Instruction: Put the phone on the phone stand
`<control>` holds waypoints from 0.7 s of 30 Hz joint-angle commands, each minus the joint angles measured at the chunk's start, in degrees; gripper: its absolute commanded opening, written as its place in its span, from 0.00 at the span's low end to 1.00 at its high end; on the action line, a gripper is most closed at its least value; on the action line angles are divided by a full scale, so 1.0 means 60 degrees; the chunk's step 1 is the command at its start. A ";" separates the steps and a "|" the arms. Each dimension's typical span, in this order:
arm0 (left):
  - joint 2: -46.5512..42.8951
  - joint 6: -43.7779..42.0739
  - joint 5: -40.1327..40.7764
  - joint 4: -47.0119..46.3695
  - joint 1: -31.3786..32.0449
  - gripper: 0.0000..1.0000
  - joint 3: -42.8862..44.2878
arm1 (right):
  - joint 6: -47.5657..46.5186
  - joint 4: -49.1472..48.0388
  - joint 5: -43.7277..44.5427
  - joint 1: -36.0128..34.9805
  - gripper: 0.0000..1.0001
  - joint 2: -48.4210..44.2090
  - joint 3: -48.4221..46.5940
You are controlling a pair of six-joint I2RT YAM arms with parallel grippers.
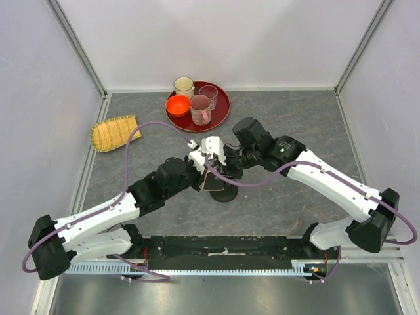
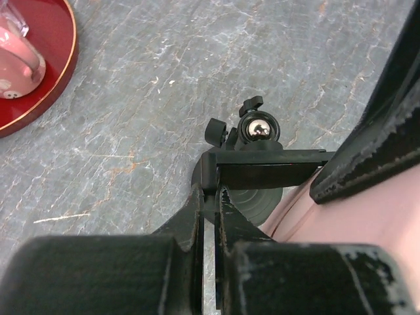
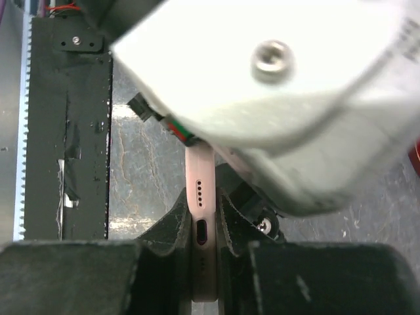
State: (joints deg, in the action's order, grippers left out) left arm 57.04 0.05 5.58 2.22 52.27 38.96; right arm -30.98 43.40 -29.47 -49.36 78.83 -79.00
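Note:
The phone [image 1: 213, 182], pale pink case, is held on edge over the black phone stand [image 1: 227, 194] at the table's middle. My right gripper [image 1: 221, 172] is shut on the phone's bottom edge; in the right wrist view the gripper [image 3: 201, 209] clamps the phone [image 3: 199, 172] beside its charging port. My left gripper [image 1: 203, 172] is shut on the stand's holder plate; the left wrist view shows the gripper [image 2: 210, 191] pinching the plate's corner under the stand's steel ball joint [image 2: 256, 129]. The phone [image 2: 357, 226] shows pink at lower right there.
A red tray [image 1: 222, 113] with cups and an orange bowl [image 1: 178, 104] stands at the back; its rim shows in the left wrist view [image 2: 62, 62]. A yellow woven mat [image 1: 115, 132] lies at the left. A black rail [image 1: 223, 248] runs along the near edge.

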 commanded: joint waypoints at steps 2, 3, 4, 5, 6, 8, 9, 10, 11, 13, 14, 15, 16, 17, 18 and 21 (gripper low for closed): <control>-0.0526 0.0956 0.3607 -0.0179 -0.0157 0.02 0.0231 | 0.2730 0.1263 0.2448 0.0185 0.00 -0.0130 0.0072; -0.0584 0.1190 0.4074 -0.0179 -0.0157 0.02 0.0129 | 0.2979 0.1350 0.2973 0.0185 0.00 -0.0116 -0.0001; -0.0701 0.1308 0.4340 -0.0194 -0.0157 0.02 0.0055 | 0.3489 0.1395 0.3211 0.0185 0.00 -0.0144 -0.0045; -0.0905 0.1396 0.4560 -0.0237 -0.0157 0.02 -0.0032 | 0.3668 0.1424 0.3315 0.0156 0.00 -0.0203 -0.0017; -0.1052 0.1499 0.4939 -0.0325 -0.0157 0.02 -0.0251 | 0.3815 0.1468 0.3765 0.0171 0.00 -0.0435 0.0056; -0.1374 0.1674 0.5264 -0.0572 -0.0157 0.02 -0.0428 | 0.4325 0.1352 0.4279 0.0142 0.00 -0.0758 0.0406; -0.1434 0.1820 0.5556 -0.0575 -0.0157 0.02 -0.0545 | 0.4459 0.1279 0.4500 0.0156 0.00 -0.1006 0.0524; -0.1464 0.1880 0.5675 -0.0560 -0.0143 0.02 -0.0561 | 0.4635 0.1350 0.5271 0.0142 0.00 -0.1067 0.0598; -0.1449 0.1939 0.5763 -0.0459 -0.0157 0.02 -0.0546 | 0.4839 0.1380 0.5511 0.0127 0.00 -0.1097 0.0700; -0.1362 0.2158 0.5954 -0.0428 -0.0157 0.02 -0.0561 | 0.5074 0.1497 0.6413 -0.0033 0.00 -0.1024 0.0702; -0.1332 0.2202 0.5998 -0.0428 -0.0143 0.02 -0.0561 | 0.5134 0.1556 0.6856 -0.0165 0.00 -0.0908 0.0513; -0.1245 0.2275 0.5969 -0.0428 -0.0142 0.02 -0.0517 | 0.5627 0.1875 0.7484 -0.0558 0.00 -0.0544 0.0337; -0.1215 0.2305 0.5969 -0.0196 -0.0142 0.02 -0.0473 | 0.5835 0.2009 0.8012 -0.0736 0.00 -0.0381 0.0146; -0.1186 0.2320 0.5940 -0.0165 -0.0142 0.02 -0.0444 | 0.6012 0.2141 0.8801 -0.0868 0.00 -0.0191 -0.0204; -0.1157 0.2334 0.5881 -0.0092 -0.0142 0.02 -0.0386 | 0.6361 0.2389 0.9084 -0.1058 0.00 0.0116 -0.0381; -0.1258 0.2466 0.5574 0.0069 -0.0128 0.02 -0.0283 | 0.6860 0.3326 1.0403 -0.1439 0.00 0.0935 -0.1216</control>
State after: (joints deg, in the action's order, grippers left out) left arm 51.70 10.35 23.46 1.87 54.35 35.33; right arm 4.54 40.40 5.10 -57.74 80.49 -81.03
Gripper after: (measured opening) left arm 0.054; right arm 0.182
